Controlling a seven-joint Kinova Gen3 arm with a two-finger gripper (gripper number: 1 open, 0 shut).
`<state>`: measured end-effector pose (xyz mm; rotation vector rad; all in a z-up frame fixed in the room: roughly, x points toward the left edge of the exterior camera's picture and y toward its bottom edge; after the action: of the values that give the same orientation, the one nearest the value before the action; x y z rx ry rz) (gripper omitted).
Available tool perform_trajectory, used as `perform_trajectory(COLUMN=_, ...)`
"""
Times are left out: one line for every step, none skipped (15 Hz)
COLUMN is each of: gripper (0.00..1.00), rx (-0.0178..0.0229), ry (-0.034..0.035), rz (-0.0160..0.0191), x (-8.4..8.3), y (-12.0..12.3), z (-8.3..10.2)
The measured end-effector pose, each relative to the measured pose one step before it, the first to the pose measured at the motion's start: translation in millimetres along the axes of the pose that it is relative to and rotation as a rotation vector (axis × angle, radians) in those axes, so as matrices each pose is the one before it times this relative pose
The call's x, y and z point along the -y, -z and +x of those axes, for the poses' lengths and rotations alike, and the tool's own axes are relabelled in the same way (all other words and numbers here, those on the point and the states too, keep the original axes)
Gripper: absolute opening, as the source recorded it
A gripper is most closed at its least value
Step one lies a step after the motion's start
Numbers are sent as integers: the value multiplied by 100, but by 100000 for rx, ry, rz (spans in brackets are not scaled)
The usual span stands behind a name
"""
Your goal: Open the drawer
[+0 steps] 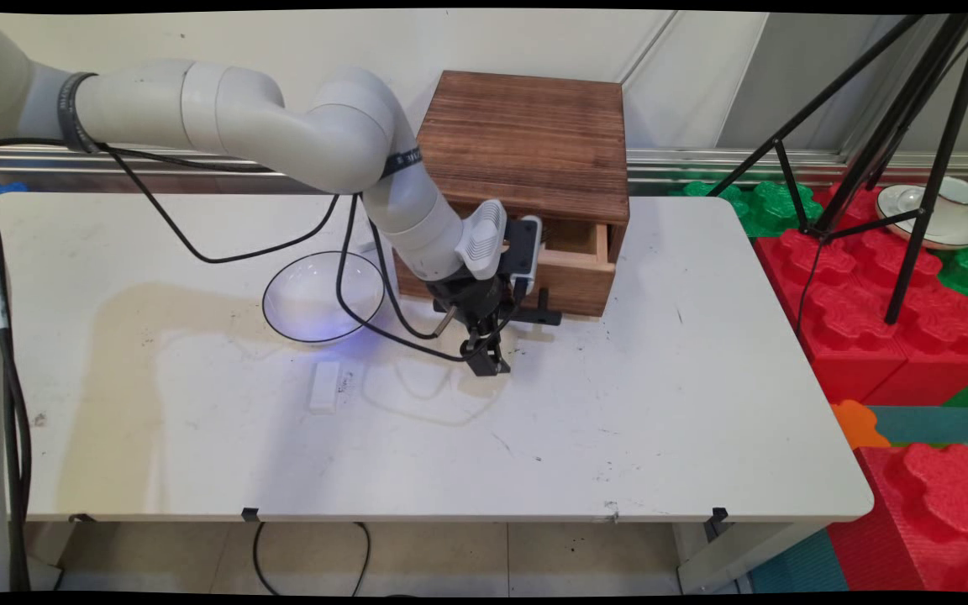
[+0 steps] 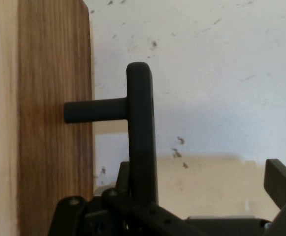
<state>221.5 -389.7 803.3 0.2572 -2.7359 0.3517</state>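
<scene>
We're looking at the white table [image 1: 660,420] spreading out under and all around the jaws. Behind them the wooden box [image 1: 526,134] is sitting on the table, and its drawer [image 1: 576,269] is sticking out partway. You can see into the top of it, so it's open a bit but nowhere near fully out.

Off to one side of the jaws, well apart from them, a white bowl [image 1: 324,296] is resting upright on the table.

The gripper [image 1: 488,361] is hanging low, right in front of the drawer's face, with its jaws spread wide and not clamping anything. In the hand view the drawer's black T-shaped handle [image 2: 140,123] is standing between the jaws. Its bar is right by one finger and well clear of the other. Whether it's actually touching that finger, we can't say.

A little white block [image 1: 324,386] is lying flat near the bowl, away from the jaws.
</scene>
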Motion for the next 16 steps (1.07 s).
perform_trajectory(gripper=100, rx=-88, ry=60, rz=-177, x=-313, y=39, z=5)
perform_trajectory(gripper=100, rx=-89, ry=51, rz=-130, x=-217, y=27, z=-1)
perform_trajectory(gripper=100, rx=-60, ry=30, rz=-201, x=-317, y=34, z=-4)
perform_trajectory(gripper=100, rx=-75, ry=-35, rz=-134, x=-219, y=18, z=14)
perform_trajectory(gripper=100, rx=-84, ry=-15, rz=-145, x=-312, y=43, z=6)
perform_trajectory(gripper=100, rx=-85, ry=-133, rz=-160, x=-441, y=63, z=5)
perform_trajectory(gripper=100, rx=-94, ry=-116, rz=-92, x=-322, y=52, z=9)
perform_trajectory(gripper=100, rx=-121, ry=-103, rz=-71, x=-313, y=57, z=17)
perform_trajectory(gripper=100, rx=-150, ry=-82, rz=-63, x=-375, y=70, z=24)
perform_trajectory(gripper=100, rx=-160, ry=-68, rz=-56, x=-368, y=72, z=30)
perform_trajectory(gripper=100, rx=-124, ry=-77, rz=-36, x=-309, y=56, z=31)
perform_trajectory(gripper=100, rx=-111, ry=-49, rz=-22, x=-216, y=42, z=20)
perform_trajectory(gripper=100, rx=-157, ry=-120, rz=-28, x=-303, y=55, z=45)
perform_trajectory(gripper=100, rx=-183, ry=-149, rz=-32, x=-361, y=70, z=50)
perform_trajectory(gripper=100, rx=-156, ry=-165, rz=-60, x=-367, y=62, z=41)
perform_trajectory(gripper=100, rx=-144, ry=-144, rz=-45, x=-308, y=57, z=36)
